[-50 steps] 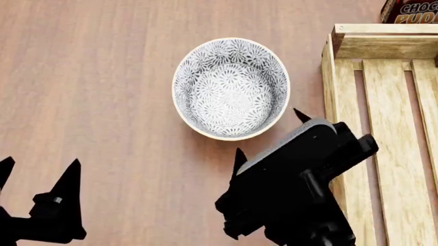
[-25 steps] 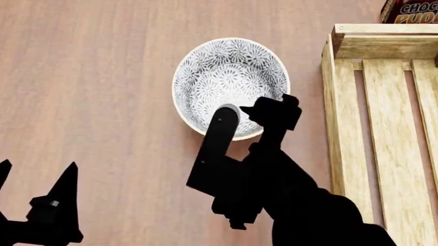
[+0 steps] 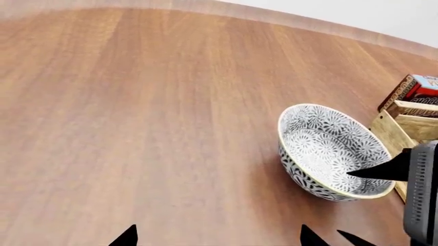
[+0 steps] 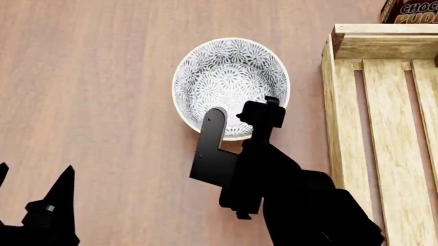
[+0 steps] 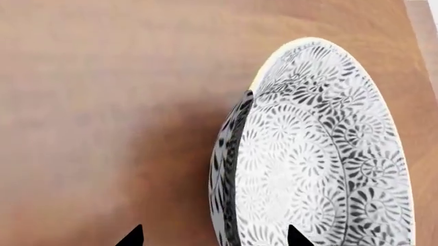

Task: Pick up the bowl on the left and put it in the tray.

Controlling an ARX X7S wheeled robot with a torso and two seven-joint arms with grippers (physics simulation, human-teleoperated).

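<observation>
Black right pincer (image 4: 239, 115) spreads wide across the bowl's (image 4: 229, 77) near rim in the head view, tray (image 4: 342, 123) beside it. Left pincer (image 4: 34, 179) hangs open, apart. Right wrist view: rim between both tips.

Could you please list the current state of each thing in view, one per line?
bowl: upright on the table, empty, not lifted.
tray: on the table, visible slats bare.
right end effector: open, straddling the bowl's near rim.
left end effector: open, holding nothing.
pudding box: beyond the tray.
</observation>
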